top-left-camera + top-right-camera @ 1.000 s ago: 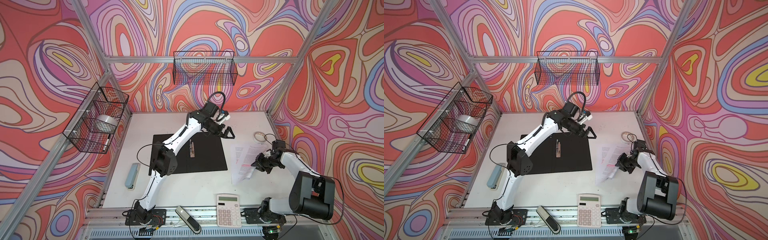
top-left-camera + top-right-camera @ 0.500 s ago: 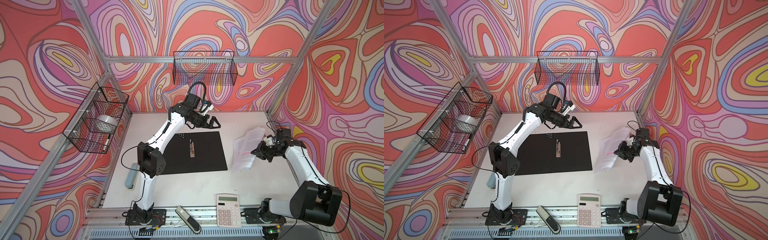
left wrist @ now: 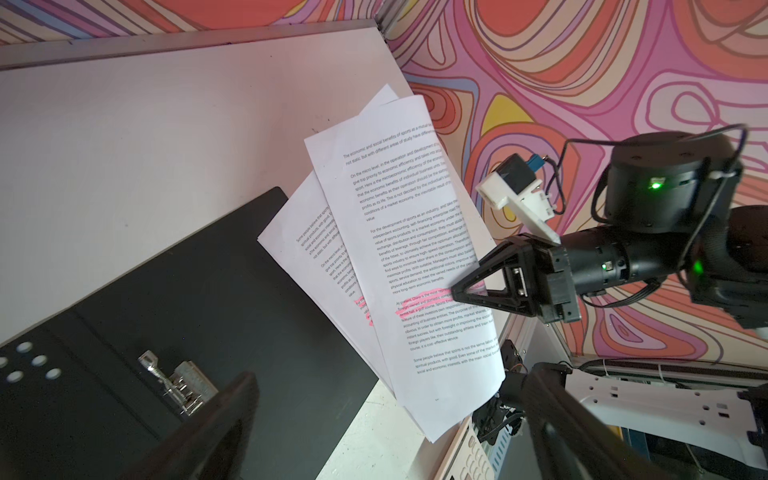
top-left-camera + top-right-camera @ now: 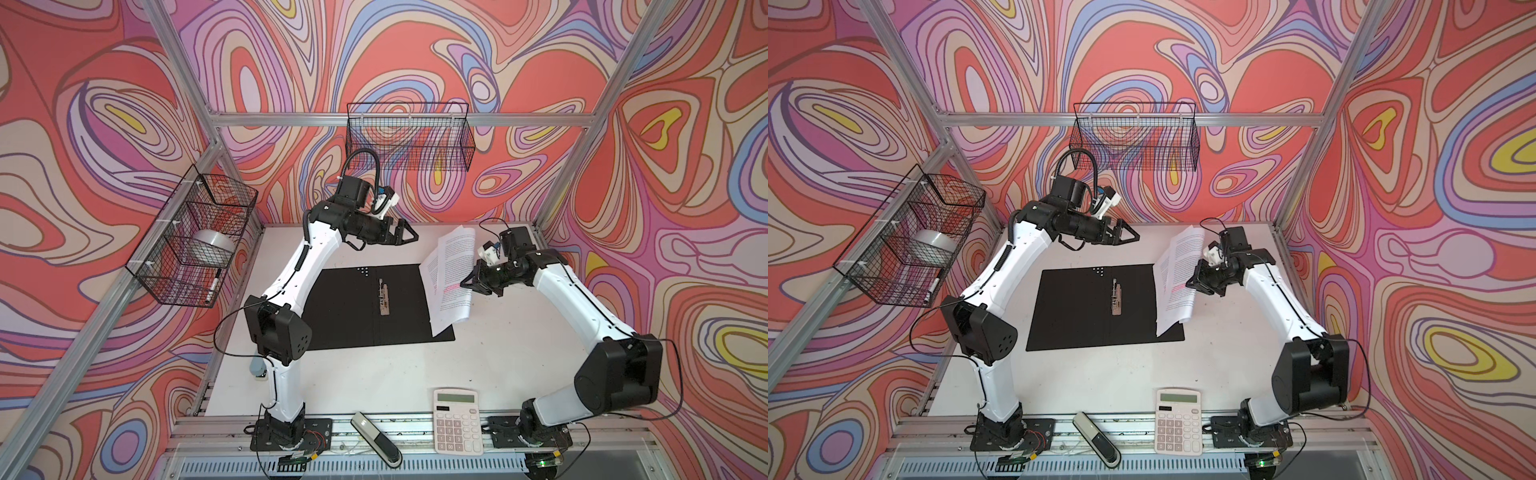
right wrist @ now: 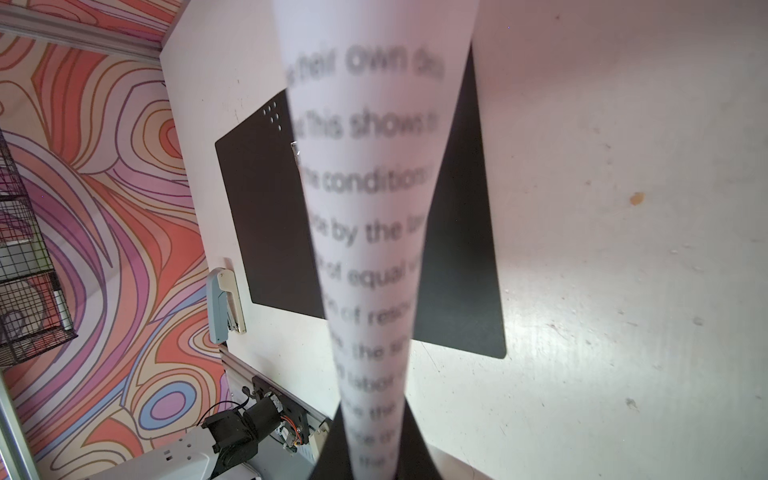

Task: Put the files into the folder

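In both top views the folder (image 4: 353, 307) lies open and flat at the middle of the table (image 4: 374, 374), black inside up, with its metal clip (image 4: 384, 296) along the spine. The papers (image 4: 451, 266) hang tilted just right of centre, lifted off the table, and their lower corner overlaps the folder's right edge. The right claw (image 4: 464, 286) pinches their right edge by the pink-marked lines. The left claw (image 4: 409, 237) hovers at upper middle, beyond the folder's far edge, jaws spread wide and empty. A calculator (image 4: 457, 419) sits at lower right.
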`<state>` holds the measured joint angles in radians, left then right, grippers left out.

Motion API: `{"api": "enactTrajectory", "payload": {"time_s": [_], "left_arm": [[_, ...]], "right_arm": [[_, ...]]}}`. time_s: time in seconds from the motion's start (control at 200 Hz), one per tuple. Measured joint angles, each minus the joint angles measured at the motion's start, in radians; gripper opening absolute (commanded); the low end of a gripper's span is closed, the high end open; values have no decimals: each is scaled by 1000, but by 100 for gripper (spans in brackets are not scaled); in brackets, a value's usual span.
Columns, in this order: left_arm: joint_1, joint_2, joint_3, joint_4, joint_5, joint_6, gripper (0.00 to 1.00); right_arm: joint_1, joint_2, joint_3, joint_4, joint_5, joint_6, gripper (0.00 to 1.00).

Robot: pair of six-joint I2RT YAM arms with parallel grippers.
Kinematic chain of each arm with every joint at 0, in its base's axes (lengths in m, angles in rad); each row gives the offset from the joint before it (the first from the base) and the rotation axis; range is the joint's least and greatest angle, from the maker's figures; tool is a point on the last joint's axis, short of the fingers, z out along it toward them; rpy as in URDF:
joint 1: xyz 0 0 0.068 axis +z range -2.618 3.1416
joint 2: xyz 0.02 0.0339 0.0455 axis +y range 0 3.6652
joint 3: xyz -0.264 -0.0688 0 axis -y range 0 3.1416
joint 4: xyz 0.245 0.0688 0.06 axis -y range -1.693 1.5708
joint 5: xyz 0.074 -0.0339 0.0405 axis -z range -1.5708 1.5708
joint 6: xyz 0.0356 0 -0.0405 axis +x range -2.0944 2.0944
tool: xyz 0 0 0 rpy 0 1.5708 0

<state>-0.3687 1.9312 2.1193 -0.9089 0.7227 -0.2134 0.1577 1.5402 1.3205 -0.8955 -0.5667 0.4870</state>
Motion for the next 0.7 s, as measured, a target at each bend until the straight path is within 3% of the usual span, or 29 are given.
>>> {"api": "enactTrajectory", "payload": {"time_s": [0.17, 0.406, 0.701], "left_arm": [[55, -41, -47, 0, -23, 12, 100], [58, -56, -127, -5, -56, 42, 100], [58, -64, -134, -9, -69, 56, 100]], "right_arm": [[80, 113, 10, 44, 52, 26, 13], [176, 237, 85, 34, 177, 39, 14], [235, 282, 179, -71, 344, 23, 30]]}}
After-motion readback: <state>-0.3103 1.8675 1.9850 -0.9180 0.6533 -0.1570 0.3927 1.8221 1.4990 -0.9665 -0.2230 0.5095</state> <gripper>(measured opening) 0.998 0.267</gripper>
